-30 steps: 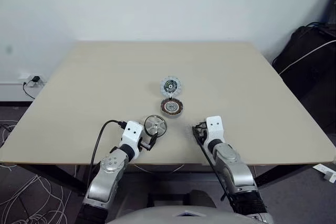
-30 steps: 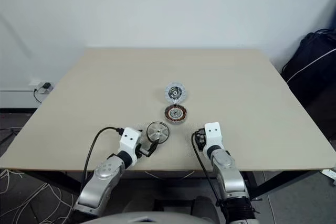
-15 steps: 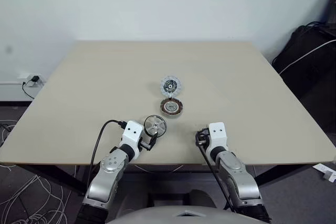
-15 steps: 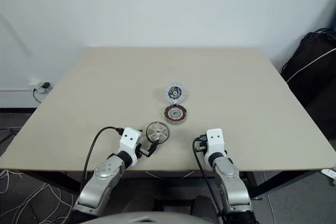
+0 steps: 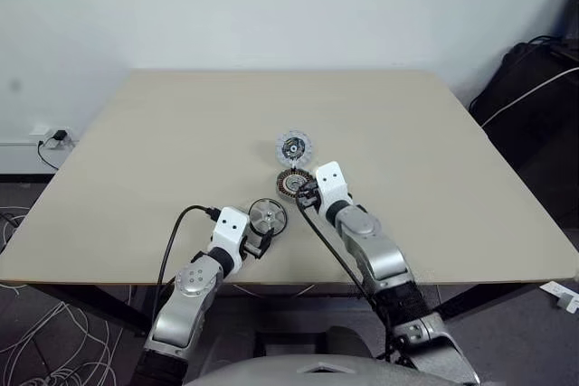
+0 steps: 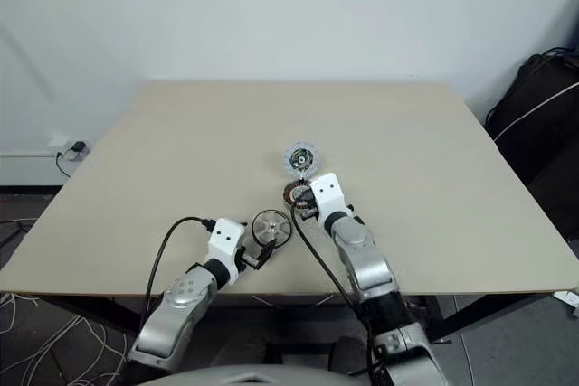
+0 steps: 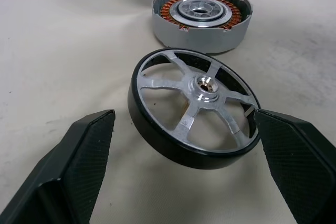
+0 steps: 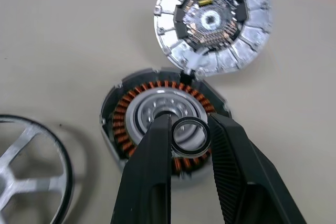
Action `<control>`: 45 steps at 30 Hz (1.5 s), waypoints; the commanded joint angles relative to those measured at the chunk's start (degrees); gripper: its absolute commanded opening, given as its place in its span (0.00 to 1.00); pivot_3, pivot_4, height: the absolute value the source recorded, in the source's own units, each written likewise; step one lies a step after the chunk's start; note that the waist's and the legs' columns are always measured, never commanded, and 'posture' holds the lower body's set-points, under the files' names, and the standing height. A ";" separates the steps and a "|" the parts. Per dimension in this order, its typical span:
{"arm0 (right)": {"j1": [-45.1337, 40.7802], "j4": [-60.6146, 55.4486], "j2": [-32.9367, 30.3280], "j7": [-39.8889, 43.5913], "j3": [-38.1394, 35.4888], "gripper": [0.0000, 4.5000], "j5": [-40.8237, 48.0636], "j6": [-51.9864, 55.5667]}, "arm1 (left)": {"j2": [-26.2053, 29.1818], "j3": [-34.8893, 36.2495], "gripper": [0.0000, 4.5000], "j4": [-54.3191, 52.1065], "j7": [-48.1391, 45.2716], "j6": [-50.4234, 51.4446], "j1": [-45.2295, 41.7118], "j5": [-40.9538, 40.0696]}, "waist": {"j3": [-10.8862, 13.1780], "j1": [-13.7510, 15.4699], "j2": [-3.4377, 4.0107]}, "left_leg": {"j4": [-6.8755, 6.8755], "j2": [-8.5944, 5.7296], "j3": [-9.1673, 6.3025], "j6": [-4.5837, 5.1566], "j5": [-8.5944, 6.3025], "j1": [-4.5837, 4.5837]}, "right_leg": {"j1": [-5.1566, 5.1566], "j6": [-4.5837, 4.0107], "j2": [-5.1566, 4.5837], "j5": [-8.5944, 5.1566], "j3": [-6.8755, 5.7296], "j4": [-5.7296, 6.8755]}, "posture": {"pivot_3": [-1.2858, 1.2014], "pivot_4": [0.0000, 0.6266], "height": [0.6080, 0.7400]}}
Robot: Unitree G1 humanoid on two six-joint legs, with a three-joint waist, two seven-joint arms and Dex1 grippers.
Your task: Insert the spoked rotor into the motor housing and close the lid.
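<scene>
Over the housing [image 8: 164, 124] right hand [image 8: 190, 136] pinches a small ring for seating; left hand [image 7: 184, 145], fingers apart, flanks rotor [image 7: 194, 106], ready to grasp.

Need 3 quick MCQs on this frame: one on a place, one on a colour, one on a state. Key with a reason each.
1. Where is the lid?
A. Closed on top of the motor housing
B. On the table just beyond the motor housing, at its rim
C. Between the left gripper's fingers

2. What colour are the coils inside the motor housing?
A. Copper-orange
B. Blue
C. White

3. What state is the left gripper in?
A. Shut on the lid
B. Shut with nothing in it
C. Open, with the spoked rotor between its fingers

Key:
1 B: the lid lies inner face up on the far side of the motor housing, meeting its rim.
2 A: the ring of coils is copper-orange around a silvery centre.
3 C: the left gripper stands wide, and the spoked rotor lies on the table between its fingers.
</scene>
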 commanded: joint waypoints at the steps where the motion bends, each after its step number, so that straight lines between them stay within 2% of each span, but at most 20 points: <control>1: -3.87 4.42 1.01 0.45 0.62 0.16 -0.86 -3.33 | -0.35 0.18 1.00 -2.26 0.71 -1.11 -0.27 -0.09 | 0.00 -0.06 0.00 | 0.00 0.00 0.00 0.00 0.00 0.01 | 0.00 0.00 0.08 0.00 0.00 0.01 | 0.52 0.00 1.00; 10: -10.05 18.12 2.99 0.15 0.63 0.16 -2.29 -7.71 | -0.82 0.23 1.00 -2.34 1.55 -1.41 0.49 -0.13 | 0.00 -0.99 0.01 | 0.00 0.02 0.02 -0.02 0.02 0.11 | 0.07 0.00 0.18 0.00 0.02 0.09 | 0.52 0.00 1.00; 18: -13.63 24.97 3.71 -0.08 -0.37 0.16 -2.45 -10.36 | -0.69 0.51 1.00 -2.58 1.92 -1.38 0.75 -0.29 | -0.01 -1.52 0.02 | 0.00 0.02 0.05 -0.07 0.05 0.20 | 0.11 0.01 0.23 0.01 0.07 0.14 | 0.52 0.00 1.00; 45: -17.33 31.24 5.51 1.64 -1.59 0.16 -2.73 -13.38 | -0.77 0.63 1.00 -2.78 2.55 -1.42 1.14 -0.03 | -0.01 -1.67 0.04 | -0.02 0.03 0.06 -0.11 0.06 0.21 | 0.08 0.00 0.20 0.02 0.13 0.17 | 0.52 0.00 1.00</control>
